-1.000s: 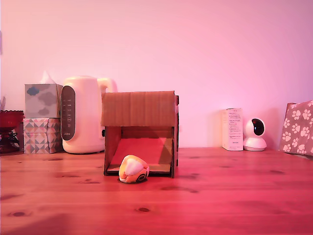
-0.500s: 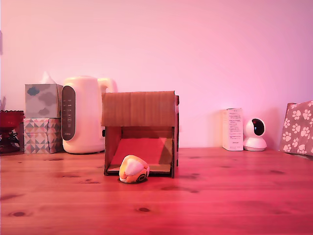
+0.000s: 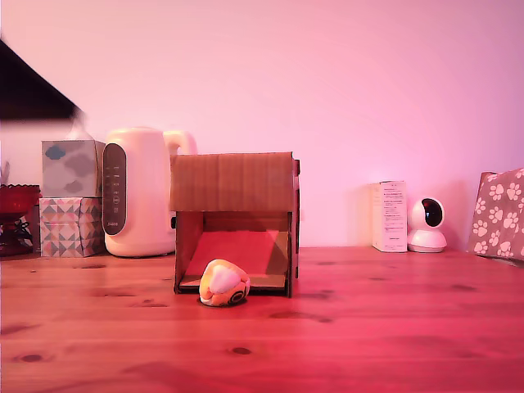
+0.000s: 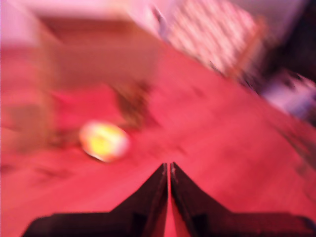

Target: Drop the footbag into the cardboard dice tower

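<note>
Fingers (image 4: pixel 169 170) are seen pressed together, empty, newly swung into blurred motion; a dark shape is now seen above the tissue boxes (image 3: pixel 70 196). The footbag (image 3: pixel 223 283) is left before the cardboard dice tower (image 3: pixel 234 221), ungrasped.

Wrist view is one big smear: the footbag (image 4: pixel 103 141) is just a yellow-orange glow with no panels to make out, and the tower (image 4: pixel 94 54) behind it a brown blur, its upper part inside the frame. The patterned thing (image 4: pixel 217 37) beyond is mush too. The fingers (image 4: pixel 148 200) show as two dark wedges nearly meeting, their bases cut off at the edge.

Exterior view: a dark blurred shape (image 3: pixel 33 94) pokes in at the upper left corner, cut by the edge, too smeared to name. The red bowl (image 3: pixel 16 201) at far left and the paw-print bag (image 3: pixel 499 213) at far right are both clipped. The kettle (image 3: pixel 135 192) sits partly hidden behind the tower (image 3: pixel 233 182).
</note>
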`<control>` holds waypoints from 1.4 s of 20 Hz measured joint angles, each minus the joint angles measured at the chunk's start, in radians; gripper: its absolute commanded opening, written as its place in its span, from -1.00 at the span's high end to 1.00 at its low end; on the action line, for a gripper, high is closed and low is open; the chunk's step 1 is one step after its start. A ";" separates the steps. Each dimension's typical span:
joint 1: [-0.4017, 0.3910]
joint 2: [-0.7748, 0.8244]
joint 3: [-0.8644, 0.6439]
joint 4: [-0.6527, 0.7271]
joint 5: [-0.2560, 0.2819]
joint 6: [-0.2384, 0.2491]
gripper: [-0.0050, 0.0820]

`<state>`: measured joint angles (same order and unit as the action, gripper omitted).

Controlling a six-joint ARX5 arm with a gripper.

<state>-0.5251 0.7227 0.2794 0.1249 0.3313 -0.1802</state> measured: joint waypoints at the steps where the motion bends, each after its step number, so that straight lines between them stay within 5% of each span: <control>1: -0.024 0.056 0.000 0.040 -0.011 0.000 0.94; 11: -0.103 0.470 0.001 0.468 -0.138 -0.023 0.84; 12: -0.103 0.502 0.006 0.492 -0.180 -0.051 0.53; 14: -0.103 0.571 0.031 0.513 -0.223 -0.078 -0.42; 16: -0.105 0.634 0.087 0.517 -0.233 -0.079 -0.91; 23: -0.110 0.865 0.285 0.526 -0.271 -0.079 -0.92; 28: -0.110 0.993 0.340 0.519 -0.309 -0.032 -0.91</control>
<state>-0.6350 1.7153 0.6197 0.6441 0.0227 -0.2119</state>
